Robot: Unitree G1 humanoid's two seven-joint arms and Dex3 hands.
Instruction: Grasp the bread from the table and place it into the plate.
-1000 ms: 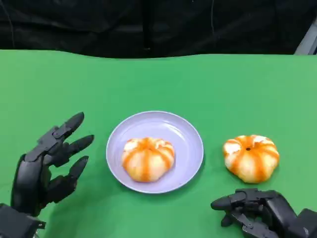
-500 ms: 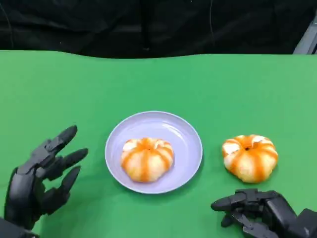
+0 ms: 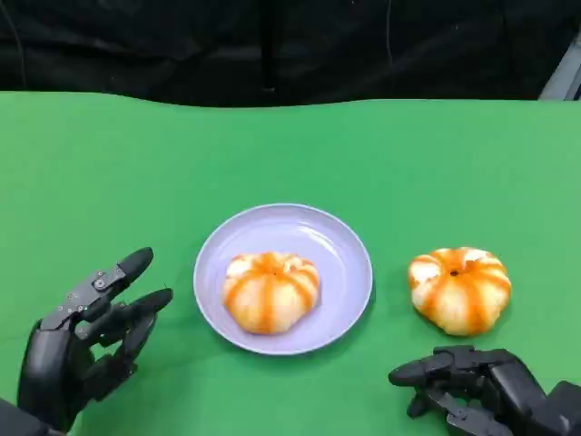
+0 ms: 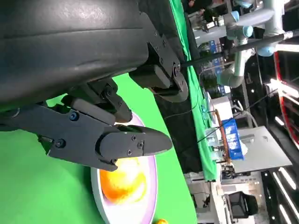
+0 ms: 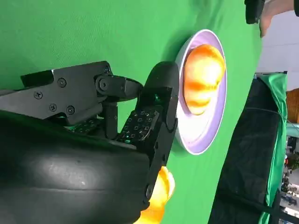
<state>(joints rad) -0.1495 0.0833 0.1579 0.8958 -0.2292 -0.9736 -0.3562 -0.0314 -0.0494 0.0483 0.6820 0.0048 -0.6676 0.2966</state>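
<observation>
Since one bread (image 3: pixel 270 291) already sits in the plate (image 3: pixel 345 259), my empty, spread left hand (image 3: pixel 86 341) waits left while my right hand (image 3: pixel 472 391), loosely curled on nothing, rests near the second bread (image 3: pixel 459 289) on the table (image 3: pixel 290 154).

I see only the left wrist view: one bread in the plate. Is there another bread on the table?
Observer: Yes. A second bread lies on the table, apart from the plate, on the robot's right side of it.
Operator: Where is the right hand?
Observer: The right hand is nearer the robot than that bread, holds nothing and does not touch it.
</observation>
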